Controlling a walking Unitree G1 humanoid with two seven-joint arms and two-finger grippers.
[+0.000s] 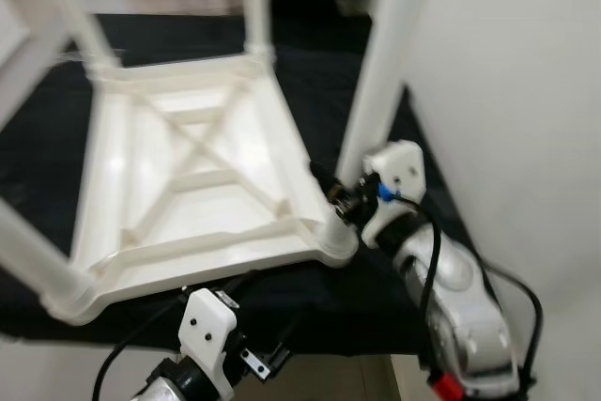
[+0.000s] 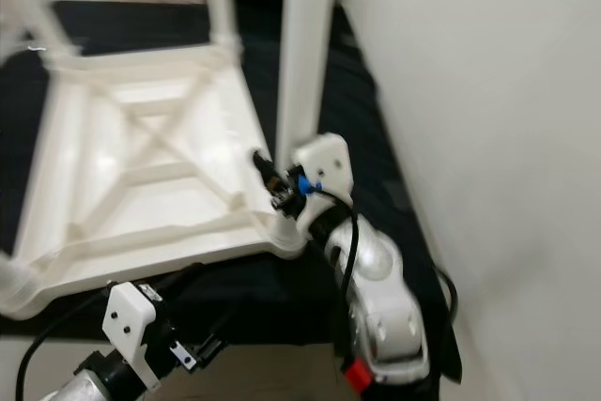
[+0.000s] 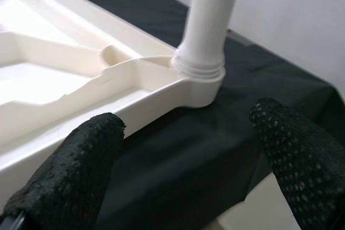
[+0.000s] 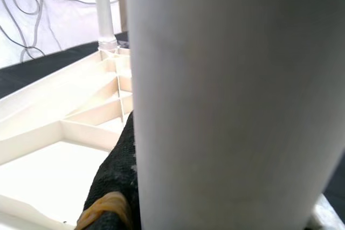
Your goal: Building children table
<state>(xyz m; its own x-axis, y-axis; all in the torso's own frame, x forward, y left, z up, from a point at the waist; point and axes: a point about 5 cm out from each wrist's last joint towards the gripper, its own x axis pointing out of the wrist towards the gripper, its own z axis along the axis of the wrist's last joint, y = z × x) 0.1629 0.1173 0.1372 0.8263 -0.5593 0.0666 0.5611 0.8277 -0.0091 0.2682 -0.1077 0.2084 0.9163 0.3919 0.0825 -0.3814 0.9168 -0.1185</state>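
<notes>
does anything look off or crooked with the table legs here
Nothing stands out. The white table lies upside down on the black cloth, its legs up in the corner sockets. The right gripper is at the near-right leg, which looks seated.

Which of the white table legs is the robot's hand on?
The leg at the near right corner of the upturned table top; the right gripper is against its base, unlike the others.

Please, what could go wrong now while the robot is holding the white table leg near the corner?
1. The right claw grips the near-right leg low, close to its socket; a sideways push might tilt the leg or strain that corner.
2. The upside-down tabletop lies near the front edge of the black cloth; pushing could slide it off.
3. The left claw is open below that edge, not steadying anything.
</notes>
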